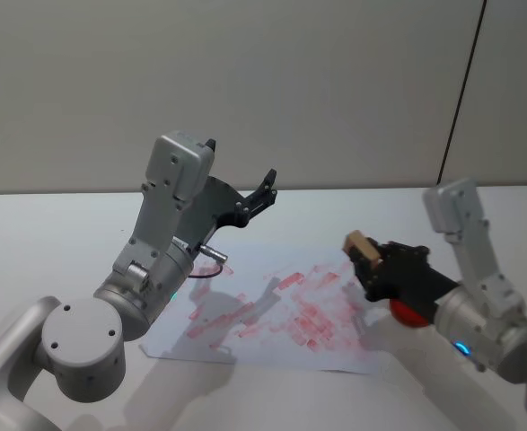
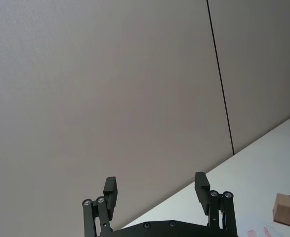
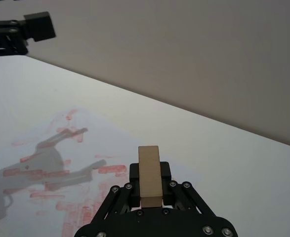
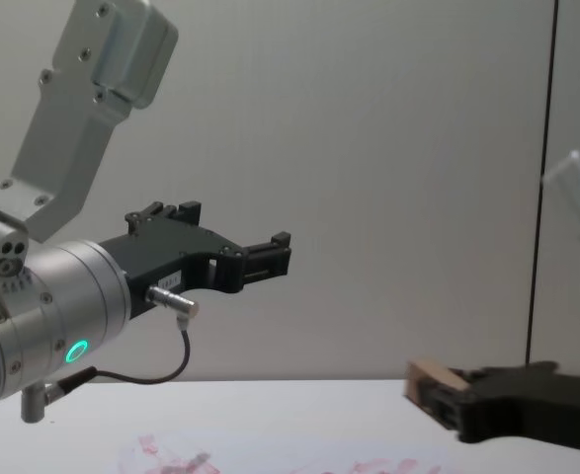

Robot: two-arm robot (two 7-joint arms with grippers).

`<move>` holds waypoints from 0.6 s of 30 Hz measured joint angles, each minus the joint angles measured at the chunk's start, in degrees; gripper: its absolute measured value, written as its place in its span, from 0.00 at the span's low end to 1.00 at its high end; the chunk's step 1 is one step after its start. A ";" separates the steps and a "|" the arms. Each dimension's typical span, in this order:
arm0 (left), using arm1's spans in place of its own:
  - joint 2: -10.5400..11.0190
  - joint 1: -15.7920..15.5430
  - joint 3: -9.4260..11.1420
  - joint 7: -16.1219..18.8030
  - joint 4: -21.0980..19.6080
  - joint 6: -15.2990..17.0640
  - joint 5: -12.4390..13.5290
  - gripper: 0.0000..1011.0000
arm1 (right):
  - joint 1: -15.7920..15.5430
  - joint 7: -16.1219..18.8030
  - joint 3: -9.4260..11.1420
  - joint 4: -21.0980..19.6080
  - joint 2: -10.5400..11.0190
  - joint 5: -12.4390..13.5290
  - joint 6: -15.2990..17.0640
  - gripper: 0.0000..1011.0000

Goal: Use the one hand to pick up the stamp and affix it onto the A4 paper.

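The right claw, black with short fingers on a light silver-grey arm, is squeezed tight on the stamp, a small light tan block of wood. The stamp stands between the two fingers, and its far end pokes out past the fingertips. Claw and stamp are both up in the air and touch nothing else.

Below the right claw, in front of it and off to its left, lies the white sheet of paper. It is flat on the plain white table and covered with pinkish-red stamp marks. The stamp hangs over the side of the paper nearest this claw, with a gap under it. Just behind the fingers, under the claw's black body, something round and red peeks out. I cannot tell what it is.

The left claw, black as well, is on the arm with the green glowing ring and the looped black cable. It is well to the left of the right claw and higher up, pointing at the grey wall. Its two fingers are spread wide apart with nothing between them.
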 joint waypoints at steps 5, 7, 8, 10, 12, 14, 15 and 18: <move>0.00 0.00 0.00 0.00 0.00 0.00 0.00 0.99 | 1.43 2.14 -0.86 1.39 -1.25 -1.04 0.33 0.21; 0.00 0.00 0.00 0.00 0.00 0.00 0.00 0.99 | 2.02 3.10 -1.35 2.31 -1.74 -1.92 0.79 0.22; 0.00 0.00 0.00 0.00 0.00 0.00 0.00 0.99 | 2.21 3.39 -1.50 2.62 -1.89 -2.22 0.96 0.22; 0.00 0.00 0.00 0.00 0.00 0.00 0.00 0.99 | 2.78 4.16 -2.01 3.80 -2.39 -3.14 1.44 0.22; 0.00 0.00 0.00 0.00 0.00 0.00 0.00 0.99 | 3.23 4.77 -2.47 4.87 -2.82 -4.27 2.03 0.22; 0.00 0.00 0.00 0.00 0.00 0.00 0.00 0.99 | 3.57 5.19 -2.83 5.83 -3.14 -4.91 2.39 0.21; 0.00 0.00 0.00 0.00 0.00 0.00 0.00 0.99 | 3.70 5.36 -2.97 6.21 -3.27 -5.24 2.57 0.22; 0.00 0.00 0.00 0.00 0.00 0.00 0.00 0.99 | 4.20 5.83 -3.55 7.86 -3.80 -6.40 3.22 0.21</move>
